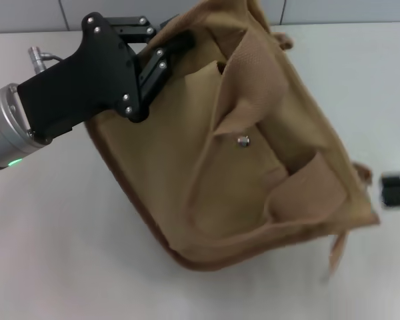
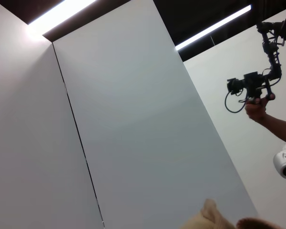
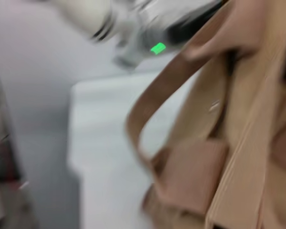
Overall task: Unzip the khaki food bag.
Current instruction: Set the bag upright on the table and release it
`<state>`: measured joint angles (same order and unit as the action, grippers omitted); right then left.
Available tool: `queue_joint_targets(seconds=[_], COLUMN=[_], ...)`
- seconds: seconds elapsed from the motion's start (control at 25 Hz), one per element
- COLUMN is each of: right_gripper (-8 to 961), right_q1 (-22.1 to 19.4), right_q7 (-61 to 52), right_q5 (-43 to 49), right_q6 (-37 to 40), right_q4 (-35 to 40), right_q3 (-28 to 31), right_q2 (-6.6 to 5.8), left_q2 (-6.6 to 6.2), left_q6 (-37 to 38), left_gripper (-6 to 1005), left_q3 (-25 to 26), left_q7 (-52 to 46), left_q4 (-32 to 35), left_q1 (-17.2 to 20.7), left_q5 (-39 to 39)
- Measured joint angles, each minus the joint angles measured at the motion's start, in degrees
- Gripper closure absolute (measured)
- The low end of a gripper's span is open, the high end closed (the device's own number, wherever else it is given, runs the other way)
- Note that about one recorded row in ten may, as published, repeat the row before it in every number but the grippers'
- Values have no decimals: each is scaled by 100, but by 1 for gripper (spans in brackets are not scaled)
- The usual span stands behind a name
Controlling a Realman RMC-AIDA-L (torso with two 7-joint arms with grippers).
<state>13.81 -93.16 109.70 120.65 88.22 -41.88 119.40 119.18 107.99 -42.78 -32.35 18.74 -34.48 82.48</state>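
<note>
Looking from the head, we see the left gripper [image 1: 161,50] closed on the khaki food bag [image 1: 253,167], tilted on the white table [image 1: 67,253]. Our right gripper [image 1: 399,189] sits beside it, fingers unclear; its wrist view shows a handle [image 3: 155,105]

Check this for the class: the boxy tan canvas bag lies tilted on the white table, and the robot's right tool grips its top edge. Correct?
Not quite. The head view shows the left tool at the top edge of the boxy tan canvas bag, not the right tool, which sits apart beside the bag's far end. The bag does lie tilted on the white table.
</note>
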Motion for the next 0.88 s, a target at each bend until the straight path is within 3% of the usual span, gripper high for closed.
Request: queue_joint_targets(seconds=[0.08, 0.16, 0.2, 0.4, 0.68, 0.88], right_gripper=[786, 773, 767, 668, 530, 307], right_q1=[7, 15, 16, -31, 45, 246], right_q7=[202, 274, 646, 1153, 1683, 1949], right_q5=[-138, -149, -139, 226, 1053, 1357], right_q6=[-43, -41, -32, -250, -748, -993], right_q4=[-281, -341, -553, -686, -912, -1515], right_q3=[623, 756, 1208, 1750, 1779, 1291], right_q2=[-17, -21, -48, -95, -61, -42], left_q2=[-1, -1, -3, -15, -21, -20], left_q6=[0, 1, 1, 14, 48, 48], left_gripper=[941, 941, 941, 941, 941, 941], left_q3=[4, 5, 8, 6, 4, 7], left_q7=[0, 0, 0, 0, -63, -68], left_q4=[0, 1, 1, 18, 48, 51], left_q1=[11, 30, 33, 43, 54, 71], left_q5=[0, 0, -1, -50, -72, -84])
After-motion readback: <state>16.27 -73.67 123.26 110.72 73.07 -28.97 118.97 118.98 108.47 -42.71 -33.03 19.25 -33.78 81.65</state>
